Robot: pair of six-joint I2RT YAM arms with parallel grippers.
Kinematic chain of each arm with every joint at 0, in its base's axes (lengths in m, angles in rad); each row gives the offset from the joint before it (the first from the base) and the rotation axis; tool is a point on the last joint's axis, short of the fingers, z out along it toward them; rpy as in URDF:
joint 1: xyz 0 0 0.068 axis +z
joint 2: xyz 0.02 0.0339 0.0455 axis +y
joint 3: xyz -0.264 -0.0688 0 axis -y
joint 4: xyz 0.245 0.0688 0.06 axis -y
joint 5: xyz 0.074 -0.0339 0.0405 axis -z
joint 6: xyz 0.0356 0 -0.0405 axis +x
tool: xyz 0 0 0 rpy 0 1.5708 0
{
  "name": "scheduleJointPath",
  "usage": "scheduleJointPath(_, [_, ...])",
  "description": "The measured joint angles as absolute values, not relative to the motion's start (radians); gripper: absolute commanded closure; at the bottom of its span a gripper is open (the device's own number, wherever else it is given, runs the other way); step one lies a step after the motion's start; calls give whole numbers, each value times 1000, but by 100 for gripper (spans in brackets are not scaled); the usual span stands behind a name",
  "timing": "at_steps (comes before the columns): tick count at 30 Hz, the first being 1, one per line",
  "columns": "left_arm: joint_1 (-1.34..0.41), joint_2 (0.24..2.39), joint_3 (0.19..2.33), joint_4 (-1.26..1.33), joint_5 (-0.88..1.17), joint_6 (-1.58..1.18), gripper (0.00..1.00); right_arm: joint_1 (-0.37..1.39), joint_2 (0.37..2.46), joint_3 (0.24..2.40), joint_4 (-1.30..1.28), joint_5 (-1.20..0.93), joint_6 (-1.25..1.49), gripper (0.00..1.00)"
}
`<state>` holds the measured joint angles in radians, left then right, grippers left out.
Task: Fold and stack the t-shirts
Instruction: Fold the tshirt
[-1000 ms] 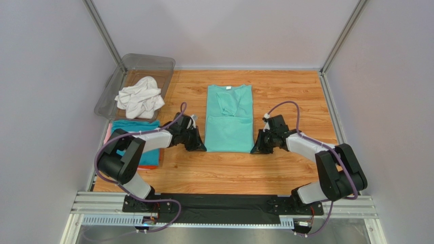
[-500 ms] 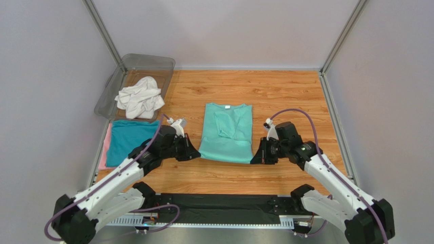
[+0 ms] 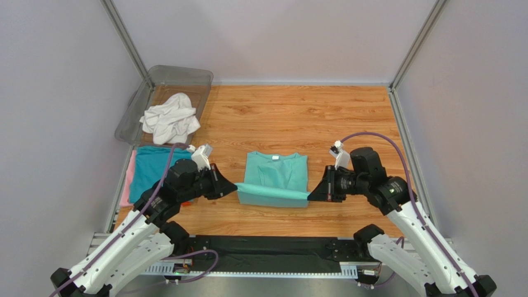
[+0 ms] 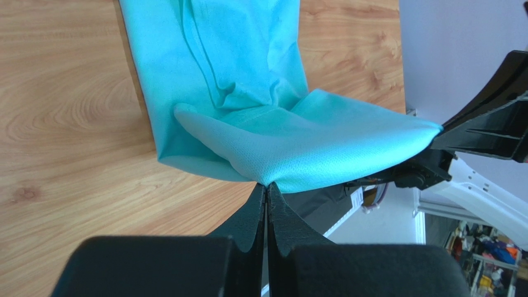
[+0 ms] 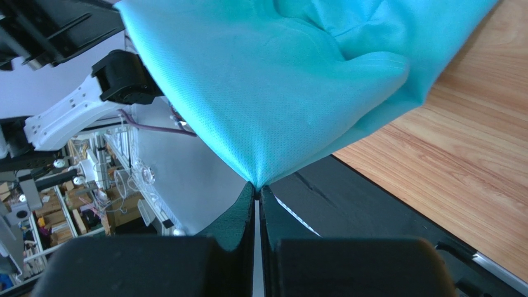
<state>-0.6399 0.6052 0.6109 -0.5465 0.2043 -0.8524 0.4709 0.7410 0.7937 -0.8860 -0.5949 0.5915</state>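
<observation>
The mint green t-shirt (image 3: 276, 175) sits in the middle of the wooden table (image 3: 291, 114), lengthwise, with its collar towards the far side and that far part lying flat on the wood. Its near hem is held up off the table as a taut band strung between the two claws. The left gripper (image 3: 233, 187) has its fingers pinched tight on the hem's left corner; in the left wrist view the tips meet on the cloth with no gap. The right gripper (image 3: 310, 194) is clamped the same way on the right corner, and its own camera shows the fabric fanning out from the closed tips. Under the raised hem the shirt bends in a soft fold, with a tucked sleeve showing as a wrinkled ridge along the middle. To the left, near the table's edge, a folded teal-blue t-shirt (image 3: 149, 168) lies on top of a pink t-shirt (image 3: 129, 179), of which only a strip shows. The left arm (image 3: 162, 199) reaches across the near right corner of that pile and hides it. Farther back on the left stands a clear plastic bin (image 3: 181, 73) with a crumpled white t-shirt (image 3: 168, 119) heaped in it. A black rail (image 3: 266, 247) carrying both arm bases runs along the near edge.
</observation>
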Motion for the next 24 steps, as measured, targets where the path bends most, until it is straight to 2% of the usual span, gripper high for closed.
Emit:
scheduleJointPath(11, [-641, 830, 787, -558, 54, -829, 100, 405, 947, 926, -888, -466, 563, 100])
scheduleJointPath(24, [-582, 1172, 1025, -527, 4, -730, 100, 251, 1174, 1022, -804, -501, 499, 100])
